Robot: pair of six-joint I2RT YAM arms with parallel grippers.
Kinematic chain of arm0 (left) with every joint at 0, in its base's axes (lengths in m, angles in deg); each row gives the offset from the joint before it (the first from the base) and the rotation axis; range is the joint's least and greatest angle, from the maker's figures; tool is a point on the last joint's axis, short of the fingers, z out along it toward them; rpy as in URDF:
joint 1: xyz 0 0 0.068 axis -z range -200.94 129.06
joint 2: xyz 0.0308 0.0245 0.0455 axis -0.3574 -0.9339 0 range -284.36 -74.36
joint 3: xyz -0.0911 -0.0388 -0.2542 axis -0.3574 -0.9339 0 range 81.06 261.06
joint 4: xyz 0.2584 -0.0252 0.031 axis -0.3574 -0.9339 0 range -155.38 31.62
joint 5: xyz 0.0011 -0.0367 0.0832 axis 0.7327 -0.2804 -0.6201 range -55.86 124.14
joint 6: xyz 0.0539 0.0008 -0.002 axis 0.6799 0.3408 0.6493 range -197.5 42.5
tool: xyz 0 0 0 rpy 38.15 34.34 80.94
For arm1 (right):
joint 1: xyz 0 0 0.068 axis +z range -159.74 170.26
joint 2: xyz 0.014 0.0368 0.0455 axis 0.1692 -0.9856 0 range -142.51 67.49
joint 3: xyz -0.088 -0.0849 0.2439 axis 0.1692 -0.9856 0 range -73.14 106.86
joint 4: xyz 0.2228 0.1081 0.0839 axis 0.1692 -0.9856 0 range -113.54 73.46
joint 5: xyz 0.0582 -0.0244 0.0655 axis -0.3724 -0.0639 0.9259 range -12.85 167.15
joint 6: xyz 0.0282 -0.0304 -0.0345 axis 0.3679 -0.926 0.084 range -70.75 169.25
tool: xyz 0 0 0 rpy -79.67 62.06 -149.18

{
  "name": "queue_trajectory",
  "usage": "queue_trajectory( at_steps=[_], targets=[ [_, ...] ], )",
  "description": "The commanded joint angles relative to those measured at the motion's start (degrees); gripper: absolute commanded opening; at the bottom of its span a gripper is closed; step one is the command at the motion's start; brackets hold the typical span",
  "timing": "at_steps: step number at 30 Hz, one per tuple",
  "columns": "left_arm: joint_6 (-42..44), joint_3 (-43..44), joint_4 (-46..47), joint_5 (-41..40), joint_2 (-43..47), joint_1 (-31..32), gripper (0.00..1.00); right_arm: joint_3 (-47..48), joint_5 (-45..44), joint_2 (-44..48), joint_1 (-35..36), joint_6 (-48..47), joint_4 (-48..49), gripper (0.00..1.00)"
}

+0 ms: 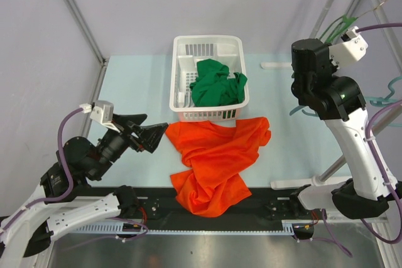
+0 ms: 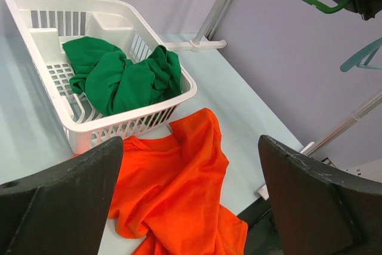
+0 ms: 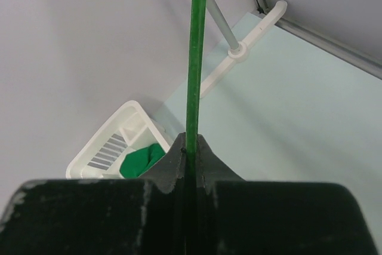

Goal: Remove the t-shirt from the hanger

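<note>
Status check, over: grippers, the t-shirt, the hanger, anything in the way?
Left gripper open, beside orange t-shirt. Right gripper shut on green hanger, held high. Shirt off hanger, crumpled on table before white basket. Nothing blocking.

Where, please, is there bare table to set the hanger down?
Bare table lies left of the basket, and a wider patch right of it, toward the right arm. The front centre is crowded by the orange shirt.
</note>
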Motion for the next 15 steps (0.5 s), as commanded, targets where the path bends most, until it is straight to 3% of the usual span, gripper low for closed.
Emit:
queue_trajectory(
  at_steps=[1, 7, 10, 15],
  targets=[
    [0.4, 1.14, 1.2, 0.96, -0.23, -0.16, 1.0, 2.0, 2.44, 0.4, -1.8, 1.93, 0.1, 0.0],
    [0.4, 1.05, 1.38, 1.14, -0.49, -0.16, 1.0, -0.9, 2.8, 1.45, -0.83, 3.42, 0.36, 0.03],
    [0.4, 0.87, 1.29, 1.14, -0.32, -0.16, 1.0, -2.48, 2.27, 2.59, 0.48, 2.63, 1.5, 0.23],
    [0.66, 0.52, 1.38, 0.88, -0.05, -0.16, 1.0, -2.75, 1.04, 3.04, 1.98, 2.81, 0.19, 0.47]
  ],
)
